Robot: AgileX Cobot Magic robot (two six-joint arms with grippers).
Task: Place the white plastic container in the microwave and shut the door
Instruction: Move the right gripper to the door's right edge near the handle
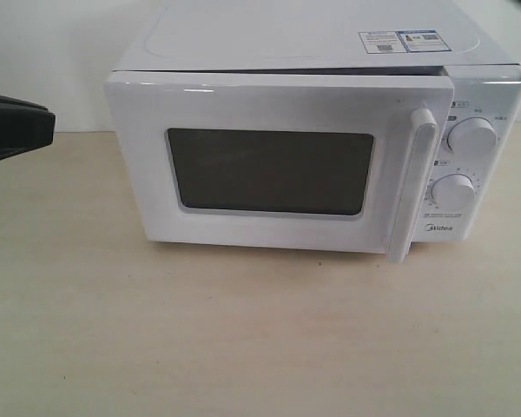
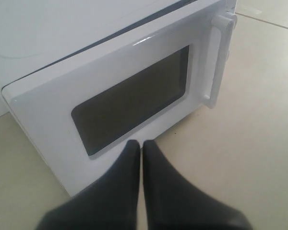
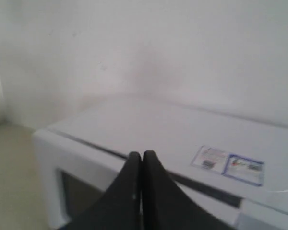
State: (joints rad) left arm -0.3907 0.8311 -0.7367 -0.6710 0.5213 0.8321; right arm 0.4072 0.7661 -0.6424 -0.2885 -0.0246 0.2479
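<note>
The white microwave stands on the table, facing the exterior camera. Its door with the dark window is almost shut; a thin dark gap shows along its top edge and the handle side stands slightly out. The white plastic container is out of view. My left gripper hangs at the left edge, apart from the microwave. In the left wrist view the left gripper is shut and empty in front of the door. My right gripper is shut and empty out in front of the microwave.
Two round dials sit on the control panel right of the door. Stickers lie on the microwave top. A pale wooden table spreads in front, and a white wall stands behind.
</note>
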